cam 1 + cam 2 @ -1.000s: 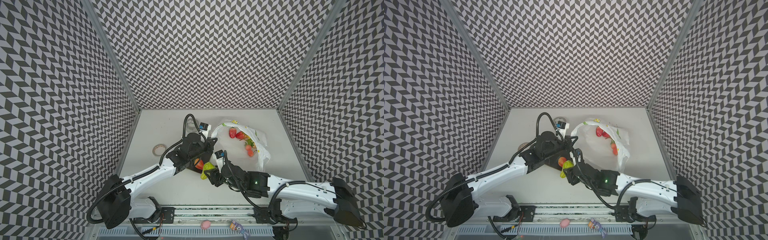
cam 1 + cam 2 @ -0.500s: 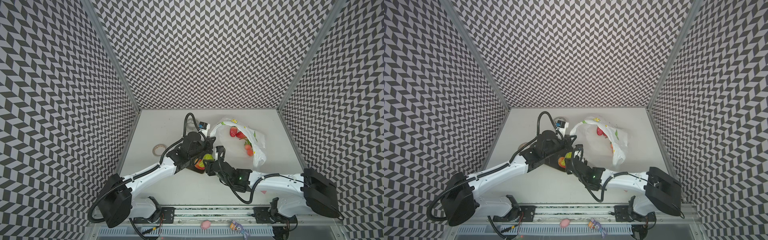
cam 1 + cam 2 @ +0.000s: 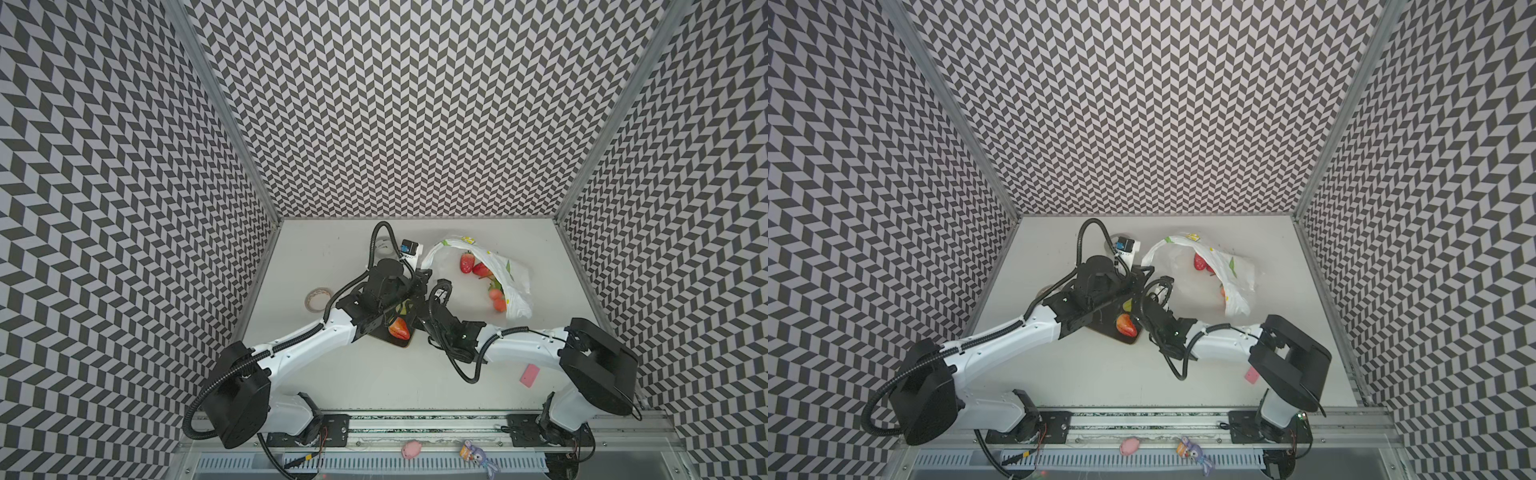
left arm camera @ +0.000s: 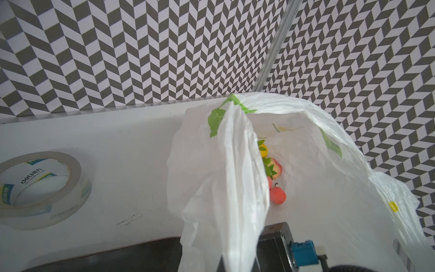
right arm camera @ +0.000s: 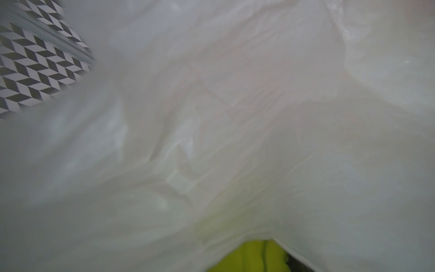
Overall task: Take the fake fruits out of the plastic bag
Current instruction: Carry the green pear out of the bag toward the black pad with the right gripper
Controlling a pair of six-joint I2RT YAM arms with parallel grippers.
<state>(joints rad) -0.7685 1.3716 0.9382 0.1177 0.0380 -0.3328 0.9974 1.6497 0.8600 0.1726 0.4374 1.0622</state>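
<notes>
Because your left claw (image 3: 422,273) is clamped on a handle of the plastic bag (image 3: 515,286), its mouth stands open on the table (image 3: 374,386), fake fruits (image 3: 466,262) inside; your right claw is hidden, state unclear.

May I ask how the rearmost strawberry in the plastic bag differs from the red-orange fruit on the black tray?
The rearmost strawberry lies inside the plastic bag; the red-orange fruit lies outside it, on the black tray. The rearmost strawberry is red throughout; the red-orange fruit shades from red to orange-yellow. Both are small and glossy.
</notes>
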